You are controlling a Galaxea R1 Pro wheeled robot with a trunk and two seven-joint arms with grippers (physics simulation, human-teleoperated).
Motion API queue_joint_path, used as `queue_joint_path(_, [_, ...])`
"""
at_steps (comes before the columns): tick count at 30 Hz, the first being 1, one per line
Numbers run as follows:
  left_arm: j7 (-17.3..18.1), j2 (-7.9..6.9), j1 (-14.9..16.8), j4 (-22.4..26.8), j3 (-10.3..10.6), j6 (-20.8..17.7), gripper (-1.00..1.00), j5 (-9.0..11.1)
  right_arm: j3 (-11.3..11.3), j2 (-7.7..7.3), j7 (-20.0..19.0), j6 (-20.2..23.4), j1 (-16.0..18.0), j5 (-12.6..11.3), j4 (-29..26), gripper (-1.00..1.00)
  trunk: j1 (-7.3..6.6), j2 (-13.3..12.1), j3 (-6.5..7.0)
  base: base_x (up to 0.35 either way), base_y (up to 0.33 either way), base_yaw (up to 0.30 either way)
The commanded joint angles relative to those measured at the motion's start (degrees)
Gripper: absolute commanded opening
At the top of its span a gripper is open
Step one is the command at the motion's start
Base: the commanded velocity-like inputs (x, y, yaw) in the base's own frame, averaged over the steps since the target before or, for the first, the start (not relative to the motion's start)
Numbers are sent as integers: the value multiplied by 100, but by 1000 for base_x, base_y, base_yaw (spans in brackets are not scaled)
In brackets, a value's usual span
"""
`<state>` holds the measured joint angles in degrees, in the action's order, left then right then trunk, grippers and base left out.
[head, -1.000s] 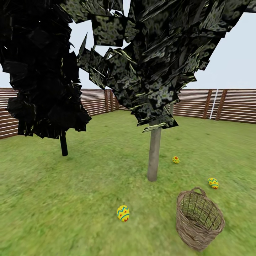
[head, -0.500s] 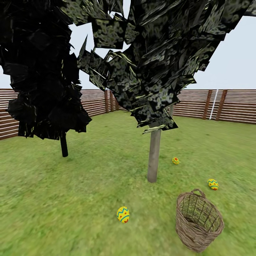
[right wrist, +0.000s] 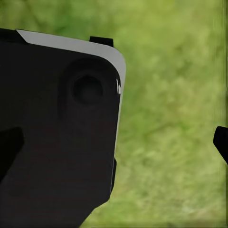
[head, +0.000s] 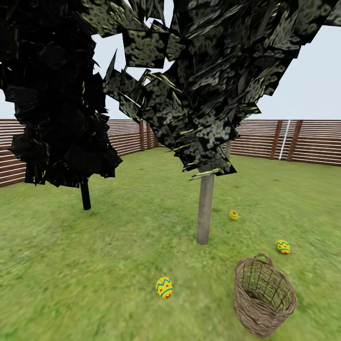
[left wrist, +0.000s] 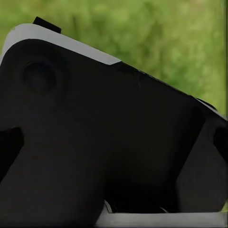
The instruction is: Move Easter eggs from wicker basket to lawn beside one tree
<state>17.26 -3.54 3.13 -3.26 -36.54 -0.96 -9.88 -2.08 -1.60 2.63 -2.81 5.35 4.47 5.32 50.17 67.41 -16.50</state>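
Three Easter eggs lie on the lawn (head: 118,246) around the grey-trunk tree (head: 205,208): one (head: 164,287) near front, one (head: 233,215) beside trunk, one (head: 283,246) just behind the wicker basket (head: 263,297). Basket interior appears empty. My grippers: wrist cams blocked by dark housing, open/closed state cannot be determined.

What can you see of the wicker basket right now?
The wicker basket is brown, oval and deep, woven with an open weave that lets the grass show through its walls. A small loop handle stands on its far rim. It sits tilted on the lawn, mouth open upward and toward the camera, and looks empty. It is right of and nearer than the pale tree trunk, with no egg touching it.
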Motion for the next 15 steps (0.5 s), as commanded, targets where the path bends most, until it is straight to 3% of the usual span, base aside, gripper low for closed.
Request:
queue_joint_path(1, [10,5,5,-9,-50,-10,100,-47,-16,8,35,-28,10,47,23,100,-22,-37,12,0,0,0])
queue_joint_path(15, [5,34,4,17,-29,-10,100,-99,-13,-7,36,-1,10,53,14,100,-330,-598,263,0,0,0])
